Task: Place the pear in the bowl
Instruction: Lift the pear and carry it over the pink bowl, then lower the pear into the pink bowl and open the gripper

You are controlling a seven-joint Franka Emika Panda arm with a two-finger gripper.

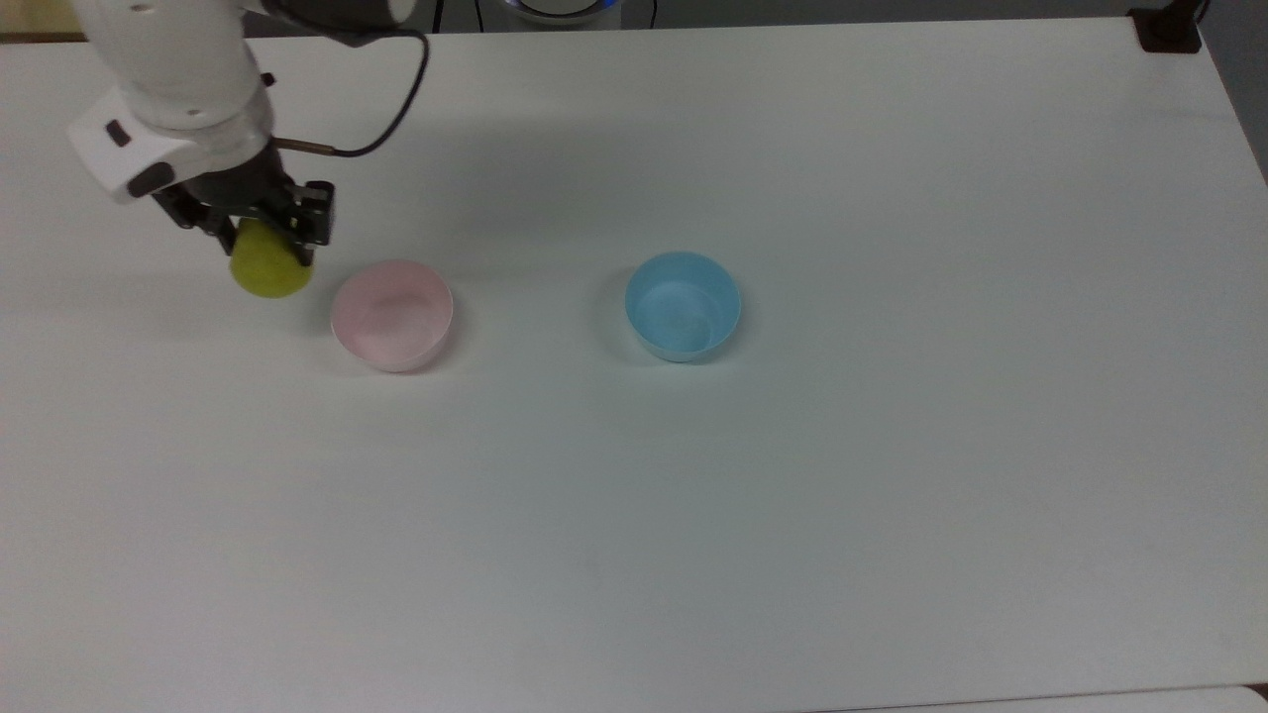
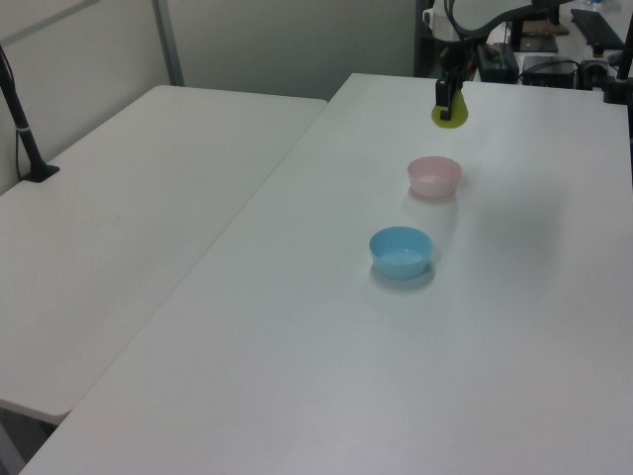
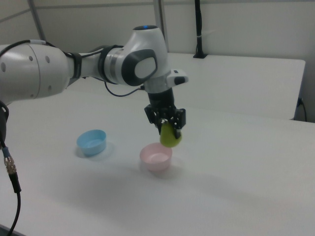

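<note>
gripper [image 1: 265, 230] clamped on pear [image 1: 269, 269] by its narrow top, held in air just beside pink bowl [image 1: 392, 314] (not blue one [image 1: 683, 305]). pear prob light, rigid, smooth/rounded; grip could slip.

- Bright, even overhead light; the white table [image 1: 792, 495] looks flat and slightly blue-grey in the top view.
- Soft, faint shadows beside the pink bowl [image 1: 392, 314] and blue bowl [image 1: 683, 305].
- No strong glare.

Gripper [image 2: 443, 103]: clamped on pear [image 2: 450, 115], raised off table [image 2: 326, 327]
Pink bowl [image 2: 434, 175]: nearer cam than pear
Blue bowl [image 2: 402, 250]: nearer cam than pink
</note>
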